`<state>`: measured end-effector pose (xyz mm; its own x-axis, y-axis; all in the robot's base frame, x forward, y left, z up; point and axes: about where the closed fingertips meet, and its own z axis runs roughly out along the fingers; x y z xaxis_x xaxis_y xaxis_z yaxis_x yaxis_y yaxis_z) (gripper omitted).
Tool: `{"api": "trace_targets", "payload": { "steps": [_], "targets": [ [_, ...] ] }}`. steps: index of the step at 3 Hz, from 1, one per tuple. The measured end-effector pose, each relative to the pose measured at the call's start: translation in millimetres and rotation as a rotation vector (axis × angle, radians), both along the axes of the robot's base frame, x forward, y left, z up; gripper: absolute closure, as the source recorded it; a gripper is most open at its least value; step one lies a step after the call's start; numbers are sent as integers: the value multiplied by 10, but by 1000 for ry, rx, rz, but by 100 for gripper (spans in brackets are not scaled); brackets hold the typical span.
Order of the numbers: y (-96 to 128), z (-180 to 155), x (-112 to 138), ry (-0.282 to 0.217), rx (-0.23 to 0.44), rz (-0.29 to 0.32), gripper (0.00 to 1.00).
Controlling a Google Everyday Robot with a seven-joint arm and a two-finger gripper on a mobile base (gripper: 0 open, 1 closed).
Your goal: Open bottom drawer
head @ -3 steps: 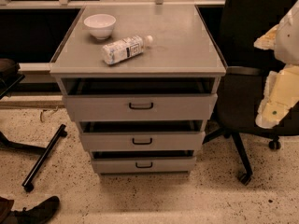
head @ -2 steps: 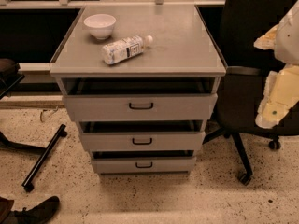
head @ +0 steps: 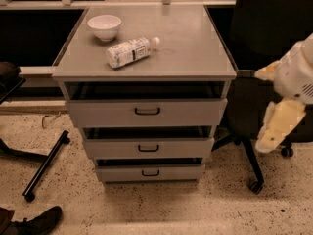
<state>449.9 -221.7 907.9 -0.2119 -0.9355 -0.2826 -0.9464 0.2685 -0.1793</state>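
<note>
The gripper (head: pixel 278 127) is seen at the far right of the view, pale yellow, hung below the white arm (head: pixel 299 75) and pointed down and to the left. It is held in the air in front of a black chair (head: pixel 254 53), well apart from the cabinet (head: pixel 146 58) and touching nothing. It is spread wide open.

The bottom drawer (head: pixel 117 173) is found at the foot of the cabinet, just above the floor (head: pixel 146 209), under the mid drawer (head: pixel 112 149) and top drawer (head: pixel 102 114). Its front is the narrowest and shortest of the 3. A small black loop handle (head: pixel 150 173) is fixed at its centre. A thin dark strip is seen above its front, as w/ the other 2 fronts; how far it is pulled out can't be told, and no tray is seen.

On the cabinet top, a white bowl (head: pixel 104 27) is set upright near the back left corner. A white-labelled bottle (head: pixel 131 52) is laid on its side just to the right of and nearer than the bowl, cap end toward the right, not touching it.

At the bottom left, a dark shoe (head: pixel 39 222) is seen on the speckled floor.
</note>
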Motion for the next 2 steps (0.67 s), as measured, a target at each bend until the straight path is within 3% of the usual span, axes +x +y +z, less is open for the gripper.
{"api": "trace_targets", "payload": {
  "steps": [1, 2],
  "targets": [
    [20, -820, 69, 49, 74, 5, 0],
    [210, -1509, -13, 143, 139, 38, 0]
  ]
}}
